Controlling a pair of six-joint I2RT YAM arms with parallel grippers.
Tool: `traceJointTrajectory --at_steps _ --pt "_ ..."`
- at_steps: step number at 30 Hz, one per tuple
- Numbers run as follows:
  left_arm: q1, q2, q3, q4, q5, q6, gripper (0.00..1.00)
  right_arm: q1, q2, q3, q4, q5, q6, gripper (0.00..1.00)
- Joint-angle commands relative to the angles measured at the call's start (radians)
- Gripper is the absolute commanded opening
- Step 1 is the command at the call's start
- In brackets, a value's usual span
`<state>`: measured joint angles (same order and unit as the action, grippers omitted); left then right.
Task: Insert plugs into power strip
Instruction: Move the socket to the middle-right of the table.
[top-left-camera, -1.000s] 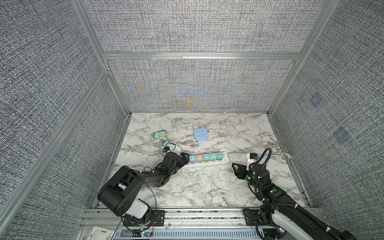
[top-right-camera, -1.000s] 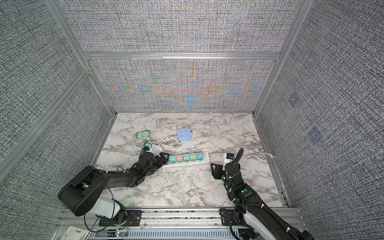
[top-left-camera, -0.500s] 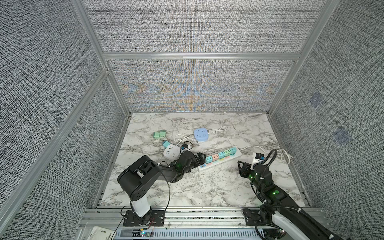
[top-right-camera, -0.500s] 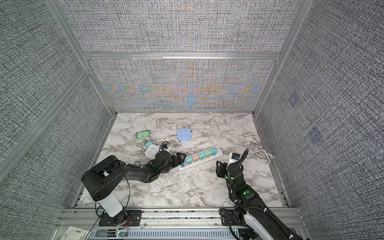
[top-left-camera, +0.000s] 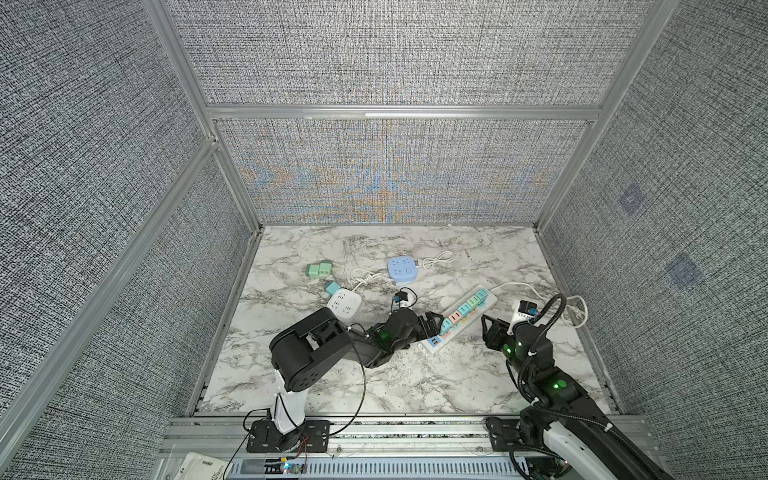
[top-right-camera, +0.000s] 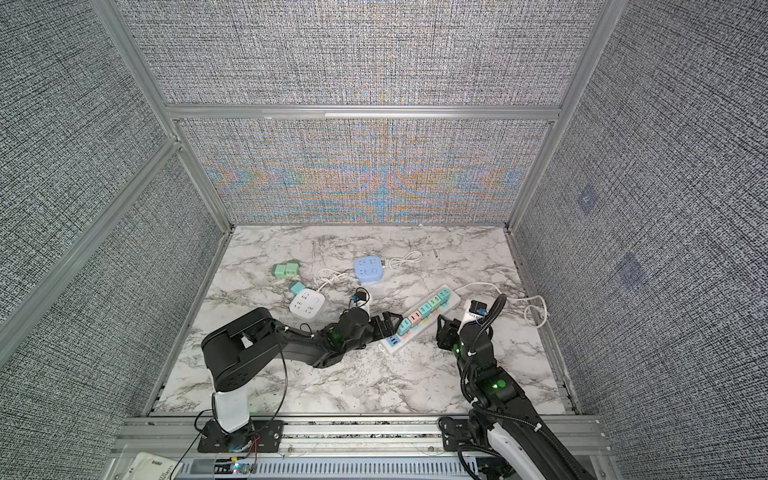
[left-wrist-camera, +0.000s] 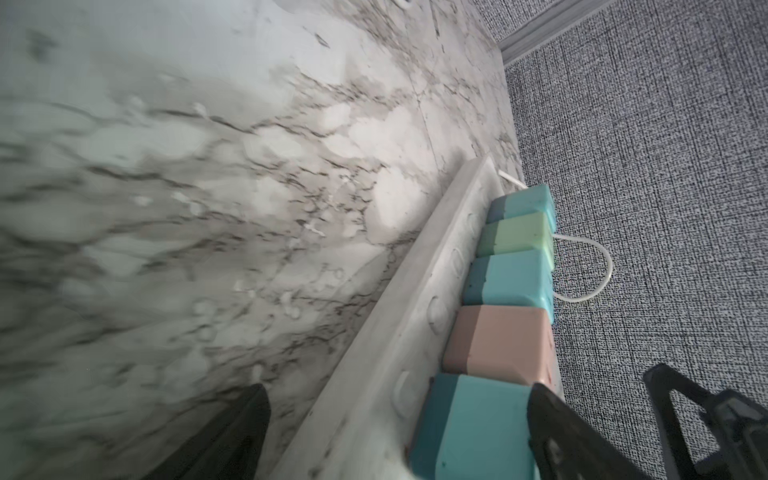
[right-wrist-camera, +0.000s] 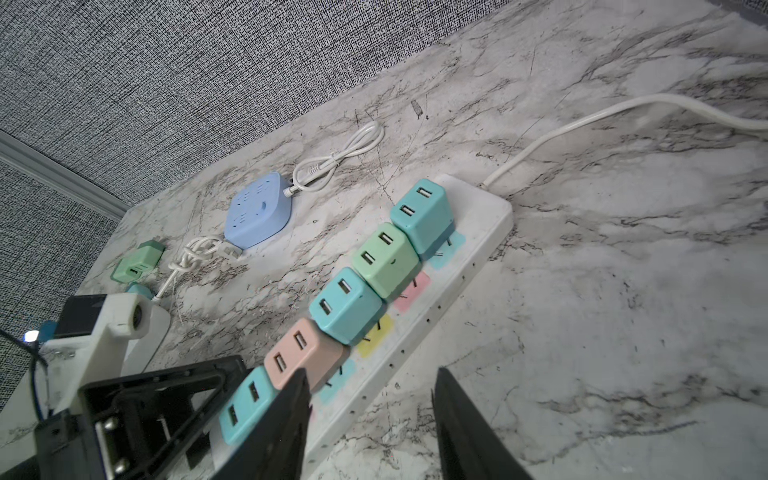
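Front: table (top-left-camera: 374, 386) left bare; passage unhindered
Middle: crossed slantwise by strip (top-left-camera: 434, 342); one edge walled by plugs (top-left-camera: 465, 305)
Strip's near end: occupied by left gripper (top-left-camera: 438, 325)
Back left: cluttered by white socket (top-left-camera: 344, 302), blue socket (top-left-camera: 402, 269), cords (top-left-camera: 361, 276)
Back right: crossed by strip's white cord

Veined grey over white on the marble-patterned counter (top-left-camera: 374, 374). Reads teal, mint green, teal, dusty pink, teal down the row of rounded plastic cube plugs (right-wrist-camera: 386, 262) on the long white plastic power strip (right-wrist-camera: 478, 220), beside teal, pink and yellow sticker patches (right-wrist-camera: 376, 336). Pale blue for the rounded square socket block (right-wrist-camera: 257, 212).
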<state>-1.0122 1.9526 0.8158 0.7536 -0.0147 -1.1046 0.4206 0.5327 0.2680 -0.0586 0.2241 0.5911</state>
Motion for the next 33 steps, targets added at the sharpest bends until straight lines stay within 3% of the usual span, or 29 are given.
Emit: traceJointTrajectory --at_steps 1,8,11,18,20,21,25,27,30,33 --pt "-0.044 0.059 0.059 0.017 0.007 -0.005 0.97 0.000 -0.013 0.029 -0.041 0.025 -0.016 0.50" --pt "-0.092 0.049 0.142 -0.039 -0.024 0.077 0.97 0.000 -0.025 0.088 -0.086 0.035 -0.036 0.51" --pt "-0.091 -0.033 0.118 -0.075 -0.080 0.188 0.97 0.000 -0.017 0.117 -0.101 0.028 -0.039 0.51" --pt "-0.079 -0.393 0.042 -0.325 -0.434 0.525 0.99 0.001 0.022 0.197 -0.100 -0.046 -0.047 0.51" --pt "-0.070 -0.480 0.036 -0.422 -0.595 0.542 1.00 0.005 0.079 0.220 -0.067 -0.088 -0.045 0.51" --pt "-0.052 -0.515 0.026 -0.439 -0.620 0.555 1.00 0.008 0.109 0.231 -0.049 -0.103 -0.045 0.51" --pt "0.122 -0.585 -0.020 -0.464 -0.466 0.530 1.00 0.050 0.319 0.308 0.023 -0.116 -0.059 0.51" --pt "0.183 -0.586 -0.017 -0.477 -0.447 0.525 1.00 0.065 0.430 0.370 0.041 -0.107 -0.075 0.51" --pt "0.259 -0.541 0.049 -0.517 -0.412 0.561 1.00 0.075 0.628 0.501 0.049 -0.111 -0.097 0.51" --pt "0.352 -0.431 0.163 -0.534 -0.279 0.600 1.00 0.079 0.782 0.641 0.006 -0.141 -0.097 0.50"
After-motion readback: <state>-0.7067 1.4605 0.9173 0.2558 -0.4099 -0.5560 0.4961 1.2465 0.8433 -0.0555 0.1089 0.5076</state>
